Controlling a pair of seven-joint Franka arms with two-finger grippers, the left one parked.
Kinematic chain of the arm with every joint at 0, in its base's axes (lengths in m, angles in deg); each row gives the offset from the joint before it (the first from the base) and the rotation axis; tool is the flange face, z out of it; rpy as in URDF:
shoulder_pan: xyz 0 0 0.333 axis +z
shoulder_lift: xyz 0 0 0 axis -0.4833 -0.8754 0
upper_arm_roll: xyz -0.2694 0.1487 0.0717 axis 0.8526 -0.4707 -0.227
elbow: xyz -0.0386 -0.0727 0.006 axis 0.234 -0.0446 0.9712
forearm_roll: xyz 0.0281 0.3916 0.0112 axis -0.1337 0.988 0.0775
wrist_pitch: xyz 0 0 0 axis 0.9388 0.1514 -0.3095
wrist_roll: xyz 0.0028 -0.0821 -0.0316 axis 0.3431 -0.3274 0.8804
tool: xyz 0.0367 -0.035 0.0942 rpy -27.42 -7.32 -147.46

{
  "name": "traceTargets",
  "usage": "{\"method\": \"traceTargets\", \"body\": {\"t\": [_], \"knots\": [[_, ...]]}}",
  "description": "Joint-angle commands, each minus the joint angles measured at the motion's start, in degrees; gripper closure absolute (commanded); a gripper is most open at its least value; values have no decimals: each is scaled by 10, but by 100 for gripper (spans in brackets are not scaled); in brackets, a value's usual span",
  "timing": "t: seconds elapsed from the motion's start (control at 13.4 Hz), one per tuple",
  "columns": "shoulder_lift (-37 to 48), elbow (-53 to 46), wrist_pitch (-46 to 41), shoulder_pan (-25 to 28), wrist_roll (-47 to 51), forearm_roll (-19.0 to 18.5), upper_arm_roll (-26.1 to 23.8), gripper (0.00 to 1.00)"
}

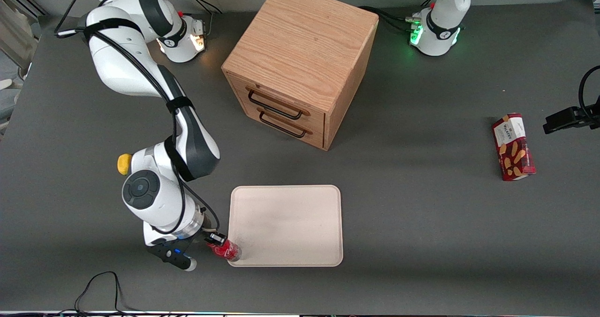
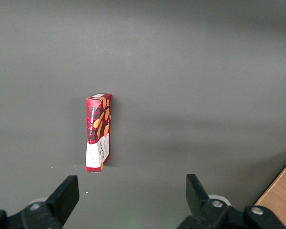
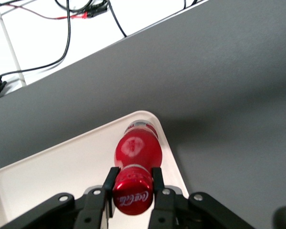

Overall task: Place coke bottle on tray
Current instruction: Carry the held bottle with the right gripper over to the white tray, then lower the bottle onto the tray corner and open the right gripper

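The small red coke bottle (image 1: pixel 227 250) (image 3: pixel 137 152) hangs tilted over the tray's corner nearest the front camera, at the working arm's end. My right gripper (image 1: pixel 216 242) (image 3: pixel 133 178) is shut on its neck, just under the red cap (image 3: pixel 132 196) with white script. The bottle's clear base (image 3: pixel 141 125) points down at the cream tray (image 1: pixel 286 223) (image 3: pixel 52 167), close to its rim; I cannot tell if it touches. Both dark fingers (image 3: pixel 110 180) press against the neck from either side.
A wooden two-drawer cabinet (image 1: pixel 300 64) stands farther from the front camera than the tray. A red biscuit box (image 1: pixel 513 147) (image 2: pixel 98 132) lies toward the parked arm's end of the table. Cables (image 1: pixel 101 289) trail at the table's near edge.
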Motion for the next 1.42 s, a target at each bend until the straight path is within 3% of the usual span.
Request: {"method": "traceTargets", "body": {"t": [0.0,0.15,0.37,0.6,0.67,0.75,1.34], "knots": [[-15,-26,2,12,21,-16,5,100],[-22,-26,2,18,21,-43,4,100],[-26,-21,2,19,20,-51,3,100],[-33,-21,2,19,21,-50,3,63],[-33,-21,3,19,20,-51,3,9],[-36,-21,2,19,21,-50,3,0],[-32,-20,-17,18,20,-51,4,0]]}}
